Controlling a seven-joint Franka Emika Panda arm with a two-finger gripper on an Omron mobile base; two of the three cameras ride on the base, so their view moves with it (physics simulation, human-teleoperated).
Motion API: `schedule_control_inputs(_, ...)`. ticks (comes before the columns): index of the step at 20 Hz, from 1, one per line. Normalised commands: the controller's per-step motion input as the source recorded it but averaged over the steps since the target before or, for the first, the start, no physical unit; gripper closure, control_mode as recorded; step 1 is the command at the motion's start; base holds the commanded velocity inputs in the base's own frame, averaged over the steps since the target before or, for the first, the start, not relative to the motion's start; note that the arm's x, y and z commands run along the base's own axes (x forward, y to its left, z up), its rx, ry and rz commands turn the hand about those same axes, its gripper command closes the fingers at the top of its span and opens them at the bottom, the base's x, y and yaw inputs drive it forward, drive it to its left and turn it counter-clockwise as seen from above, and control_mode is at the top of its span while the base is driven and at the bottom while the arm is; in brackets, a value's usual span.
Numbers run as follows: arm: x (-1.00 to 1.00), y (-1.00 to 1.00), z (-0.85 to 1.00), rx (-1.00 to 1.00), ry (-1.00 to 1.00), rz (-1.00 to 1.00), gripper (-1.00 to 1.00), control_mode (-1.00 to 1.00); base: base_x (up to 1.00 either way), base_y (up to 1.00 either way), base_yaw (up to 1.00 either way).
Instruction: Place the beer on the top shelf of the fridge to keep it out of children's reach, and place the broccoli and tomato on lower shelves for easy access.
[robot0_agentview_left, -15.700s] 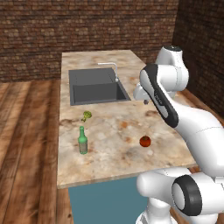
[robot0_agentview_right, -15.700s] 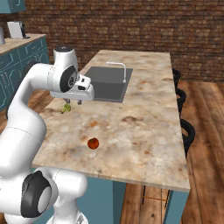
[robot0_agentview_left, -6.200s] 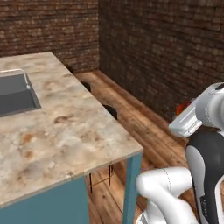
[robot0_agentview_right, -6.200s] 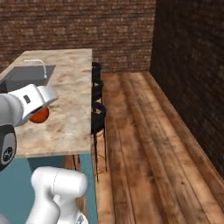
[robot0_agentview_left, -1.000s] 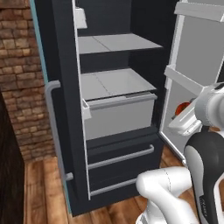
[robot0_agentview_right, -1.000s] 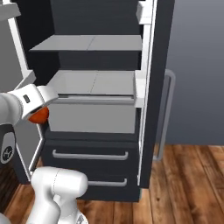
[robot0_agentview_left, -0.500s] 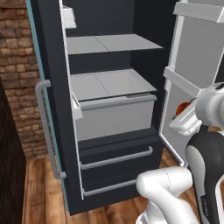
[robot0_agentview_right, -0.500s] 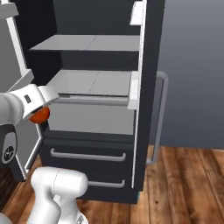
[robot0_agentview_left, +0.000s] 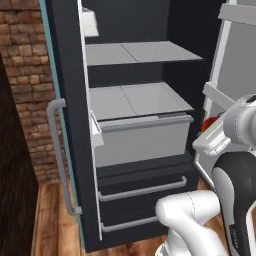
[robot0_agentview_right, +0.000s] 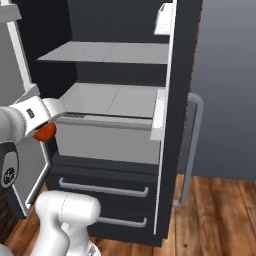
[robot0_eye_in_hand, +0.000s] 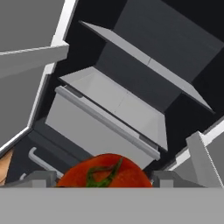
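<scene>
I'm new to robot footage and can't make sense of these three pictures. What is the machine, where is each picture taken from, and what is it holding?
It is a white robot arm on a driving base, facing an open fridge in a rendered kitchen. Two pictures come from cameras on the base, behind the arm to its left and right. The third looks along the hand itself. The gripper has its jaws closed on a tomato, also seen as a red-orange ball in the right base picture. Inside the fridge are grey shelves and a grey drawer.

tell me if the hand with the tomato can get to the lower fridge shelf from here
Probably yes. The fridge stands open, and the lower shelf lies bare ahead of the hand holding the tomato. Nothing visible blocks the way.
</scene>
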Motion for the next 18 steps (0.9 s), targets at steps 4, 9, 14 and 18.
schedule_control_inputs(4, 0.00, 0.00, 0.00, 0.00, 0.00, 0.00, 1.00, 1.00, 0.71, 0.00, 0.07)
schedule_control_inputs(9, 0.00, 0.00, 0.00, 0.00, 0.00, 0.00, 1.00, 1.00, 0.60, 0.00, 0.07)
schedule_control_inputs(14, 0.29, 0.00, -0.04, 0.00, 0.00, 0.01, 1.00, -1.00, 0.19, 0.00, 0.02)
schedule_control_inputs(18, 0.54, 0.00, -0.21, 0.00, 0.00, 0.00, 1.00, -1.00, 0.00, 0.00, 0.00)
